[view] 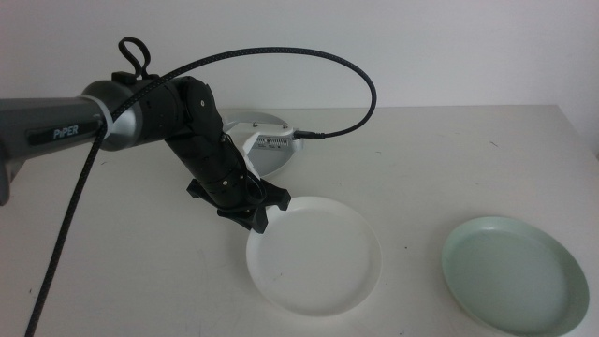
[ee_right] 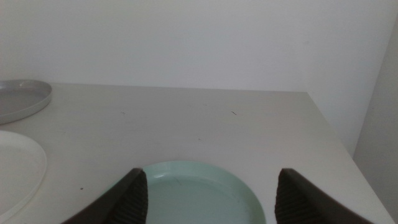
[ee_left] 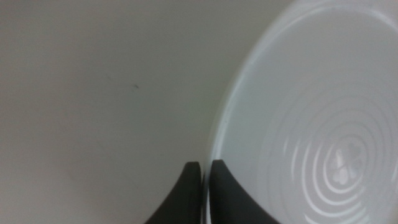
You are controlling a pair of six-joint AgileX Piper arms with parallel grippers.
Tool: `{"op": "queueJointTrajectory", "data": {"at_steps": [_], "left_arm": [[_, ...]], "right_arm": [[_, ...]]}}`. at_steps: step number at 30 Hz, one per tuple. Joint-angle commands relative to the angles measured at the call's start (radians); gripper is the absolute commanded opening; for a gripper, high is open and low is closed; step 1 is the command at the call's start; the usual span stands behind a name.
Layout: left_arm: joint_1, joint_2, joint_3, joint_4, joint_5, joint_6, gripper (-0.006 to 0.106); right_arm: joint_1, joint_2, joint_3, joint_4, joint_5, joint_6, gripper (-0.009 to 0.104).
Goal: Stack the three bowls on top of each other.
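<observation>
The white bowl (view: 314, 257) (ee_left: 311, 124) lies at the table's front centre. My left gripper (view: 262, 213) (ee_left: 202, 169) is shut on its far-left rim, with one jaw inside and one outside. Behind that arm, partly hidden by it, sits the grey-blue bowl (view: 257, 119) (ee_right: 22, 99). The mint green bowl (view: 515, 271) (ee_right: 199, 193) rests at the front right. My right gripper (ee_right: 211, 186) is open, its jaws about halfway apart just short of the mint bowl's near rim. It is out of the middle view. An edge of the white bowl (ee_right: 18, 168) also shows in the right wrist view.
A black braided cable (view: 309, 56) arcs above the grey-blue bowl to the wrist camera. The table's right edge (view: 585, 131) runs close to the mint bowl. A white wall (ee_right: 186, 37) stands behind the table.
</observation>
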Motion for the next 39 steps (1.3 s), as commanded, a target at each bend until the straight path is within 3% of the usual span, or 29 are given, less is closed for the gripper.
{"op": "queueJointTrajectory", "data": {"at_steps": [1,11,15,19,22,28,33,39], "left_arm": [[-0.002,-0.052,-0.022,-0.033,-0.022,-0.014,0.015],[0.006,-0.064,-0.023,-0.028,0.01,-0.007,0.086],[0.046,-0.112,-0.034,-0.028,0.07,-0.007,0.103],[0.087,-0.18,-0.058,0.002,0.125,-0.035,0.104],[0.104,-0.244,-0.063,0.083,0.102,-0.136,0.104],[0.102,-0.307,-0.145,0.361,0.087,-0.341,0.104],[0.102,-0.272,-0.28,0.508,0.116,-0.408,0.104],[0.122,-0.139,-0.46,0.523,0.144,-0.422,0.104]], "right_arm": [[-0.007,-0.027,-0.008,-0.006,-0.082,-0.009,0.052],[-0.007,-0.027,-0.008,-0.006,-0.082,-0.009,0.052],[-0.007,-0.027,-0.008,-0.006,-0.082,-0.009,0.052],[-0.007,-0.027,-0.008,-0.006,-0.082,-0.009,0.052],[-0.007,-0.027,-0.008,-0.006,-0.082,-0.009,0.052],[-0.007,-0.027,-0.008,-0.006,-0.082,-0.009,0.052],[-0.007,-0.027,-0.008,-0.006,-0.082,-0.009,0.052],[-0.007,-0.027,-0.008,-0.006,-0.082,-0.009,0.052]]}}
